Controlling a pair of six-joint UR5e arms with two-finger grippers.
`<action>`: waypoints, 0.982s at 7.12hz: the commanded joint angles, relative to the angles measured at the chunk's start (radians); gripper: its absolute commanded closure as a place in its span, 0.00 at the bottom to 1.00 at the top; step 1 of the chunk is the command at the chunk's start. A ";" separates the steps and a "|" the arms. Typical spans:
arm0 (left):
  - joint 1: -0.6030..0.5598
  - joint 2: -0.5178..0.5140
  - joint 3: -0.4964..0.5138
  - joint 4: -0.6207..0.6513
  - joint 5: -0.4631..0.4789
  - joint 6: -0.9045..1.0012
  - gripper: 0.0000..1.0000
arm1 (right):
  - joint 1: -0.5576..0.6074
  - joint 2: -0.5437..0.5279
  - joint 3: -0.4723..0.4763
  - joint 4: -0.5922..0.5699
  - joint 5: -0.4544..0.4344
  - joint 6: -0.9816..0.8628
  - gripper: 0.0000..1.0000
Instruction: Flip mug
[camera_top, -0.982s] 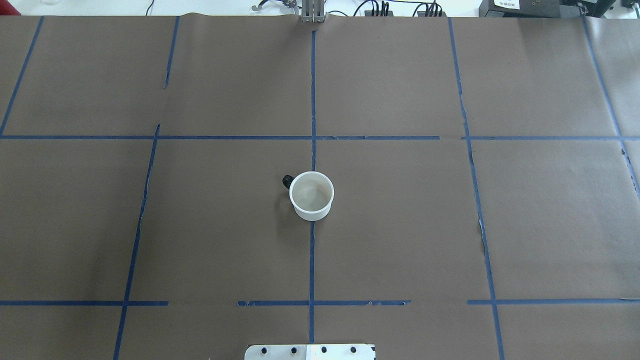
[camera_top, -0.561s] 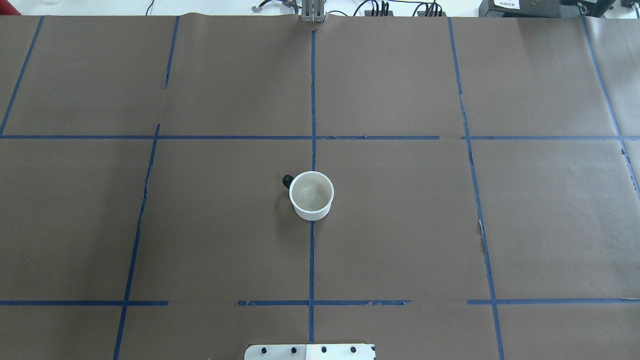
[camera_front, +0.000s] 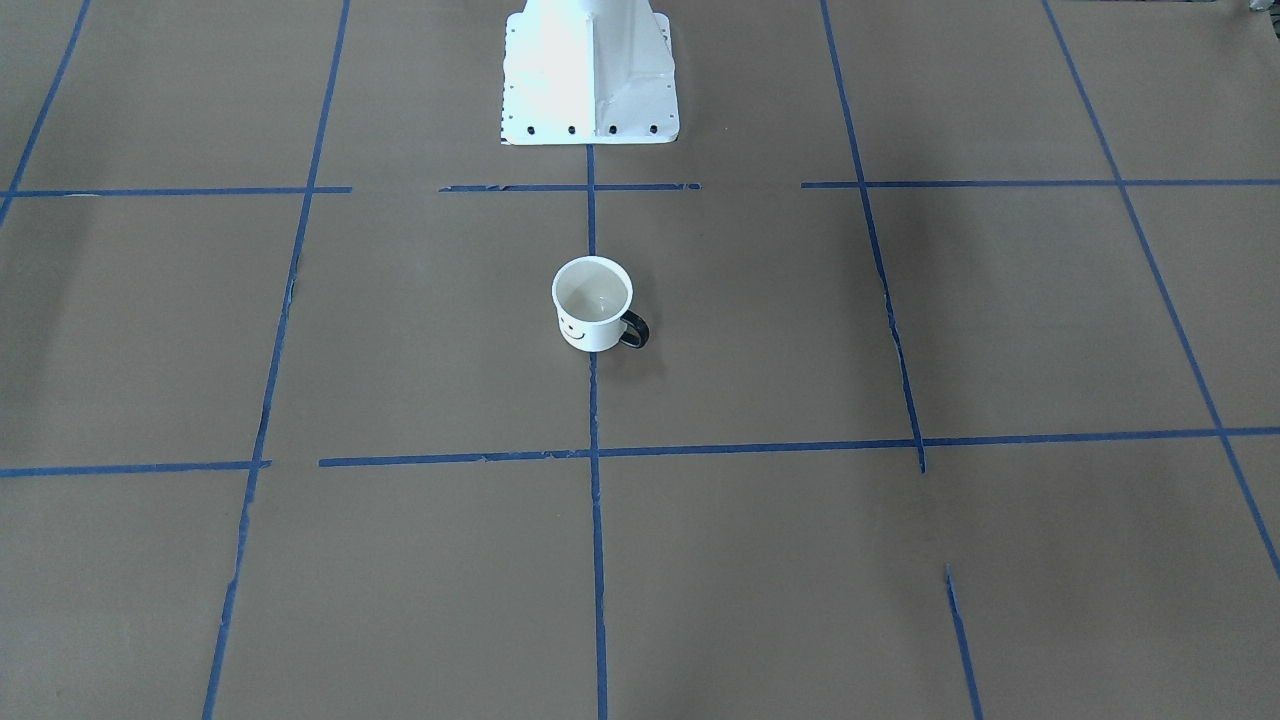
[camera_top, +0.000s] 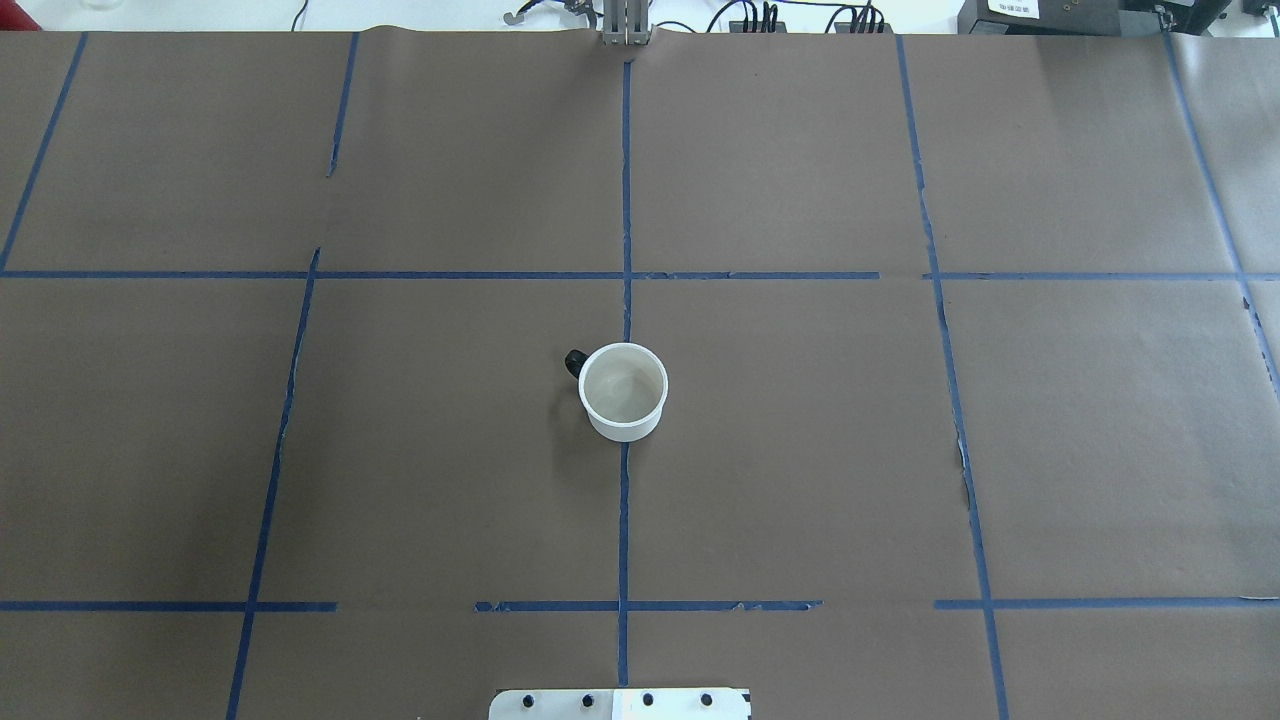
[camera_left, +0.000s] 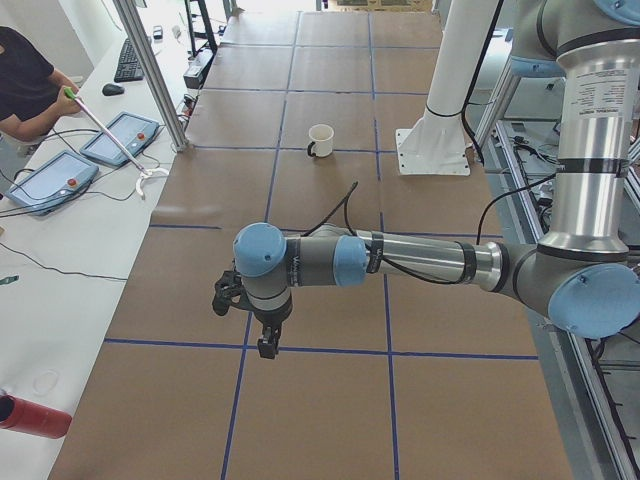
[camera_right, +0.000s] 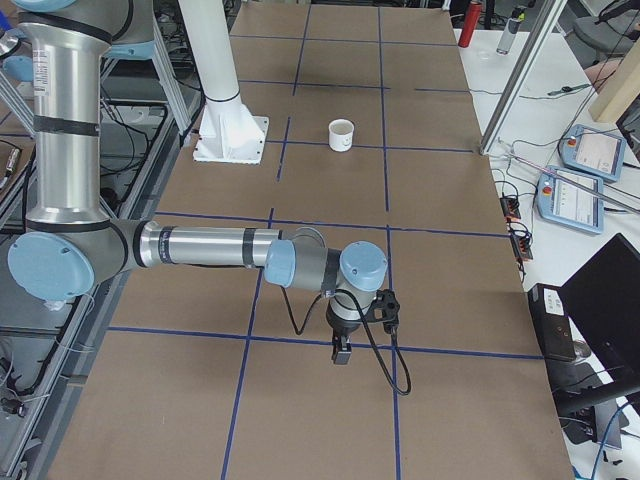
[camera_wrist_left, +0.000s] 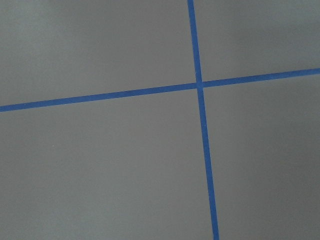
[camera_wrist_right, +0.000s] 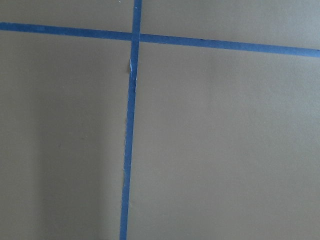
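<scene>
The white mug (camera_top: 623, 392) stands upright, mouth up, on the brown paper at the table's middle, on a blue tape line. Its black handle (camera_top: 574, 362) points to the far left in the overhead view. The front-facing view shows its smiley face (camera_front: 574, 331); the mug also shows in the left view (camera_left: 320, 140) and the right view (camera_right: 341, 135). My left gripper (camera_left: 265, 345) hangs over the table's left end, far from the mug; I cannot tell whether it is open or closed. My right gripper (camera_right: 340, 352) hangs over the right end, far from the mug; I cannot tell whether it is open or closed. Both wrist views show only paper and tape.
The robot's white base plate (camera_front: 590, 70) sits at the near table edge, behind the mug. A person (camera_left: 25, 85) with a stick and pendant tablets (camera_left: 120, 138) are beside the table on a side bench. A red bottle (camera_left: 30, 415) lies there too.
</scene>
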 joint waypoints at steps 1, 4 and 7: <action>0.021 -0.025 0.012 0.007 0.008 -0.004 0.00 | 0.000 0.000 0.000 0.000 0.000 0.000 0.00; 0.021 -0.013 0.023 0.061 0.002 -0.004 0.00 | 0.000 0.000 0.000 0.000 0.000 0.000 0.00; 0.015 -0.007 -0.004 0.112 -0.001 -0.001 0.00 | 0.000 0.000 0.000 0.000 0.000 0.000 0.00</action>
